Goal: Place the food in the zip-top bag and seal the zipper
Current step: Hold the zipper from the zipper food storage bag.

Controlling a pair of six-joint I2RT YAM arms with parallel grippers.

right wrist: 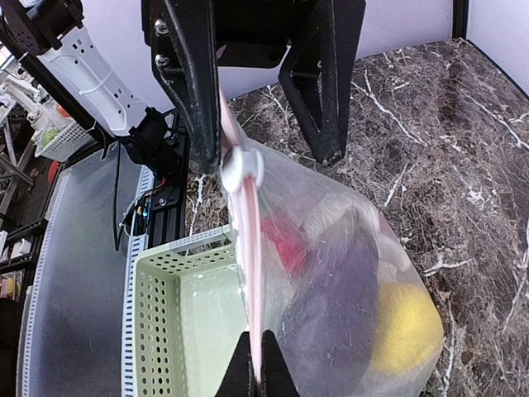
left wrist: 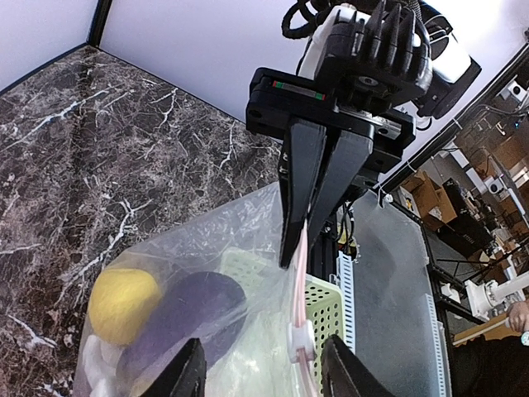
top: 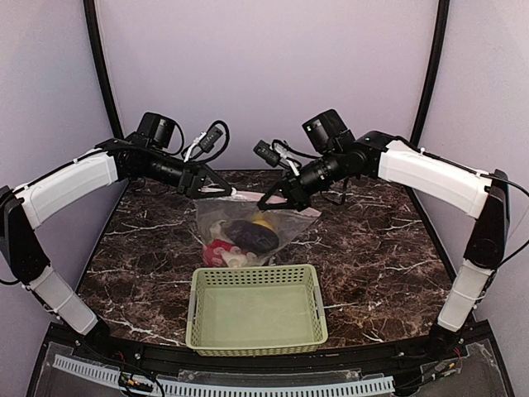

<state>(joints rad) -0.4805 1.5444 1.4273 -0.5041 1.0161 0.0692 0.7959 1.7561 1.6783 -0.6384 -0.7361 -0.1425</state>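
Note:
The clear zip-top bag [top: 248,222] hangs between my two grippers above the table. The food shows through it: a purple eggplant [right wrist: 339,298], a yellow pepper [right wrist: 405,331], a red piece [right wrist: 285,244] and white pieces. My right gripper [right wrist: 256,372] is shut on the pink zipper [right wrist: 250,273] near the middle of the bag's mouth. My left gripper [left wrist: 264,376] stands open farther left, its fingers on either side of the white slider [left wrist: 302,339], which is nearer one finger.
The pale green perforated basket [top: 256,308] sits on the dark marble table [top: 372,256] in front of the bag, with nothing in it. Grey walls close in the back and sides.

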